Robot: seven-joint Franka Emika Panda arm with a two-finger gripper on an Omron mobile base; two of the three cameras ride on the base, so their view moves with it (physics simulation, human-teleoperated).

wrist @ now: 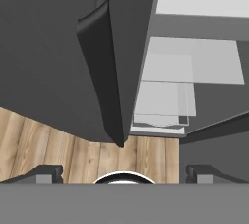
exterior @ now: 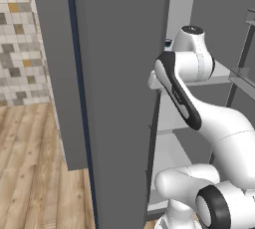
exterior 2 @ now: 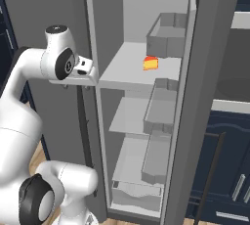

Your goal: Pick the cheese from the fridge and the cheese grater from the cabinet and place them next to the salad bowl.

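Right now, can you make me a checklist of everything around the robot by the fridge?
Surface: pale shelves inside the fridge, stacked one above another; wooden floor below.
Job's things: the cheese sits on the upper shelf, near the door bins; the fridge door stands open. Grater and salad bowl: nothing seen.
Clutter: grey bins along the right inside; otherwise nothing seen.
End effector: open, empty, at the left edge of the fridge opening, level with the cheese shelf, not touching the cheese.
Cables: nothing seen.
Surroundings: tiled wall to the left, navy drawers with silver handles to the right.
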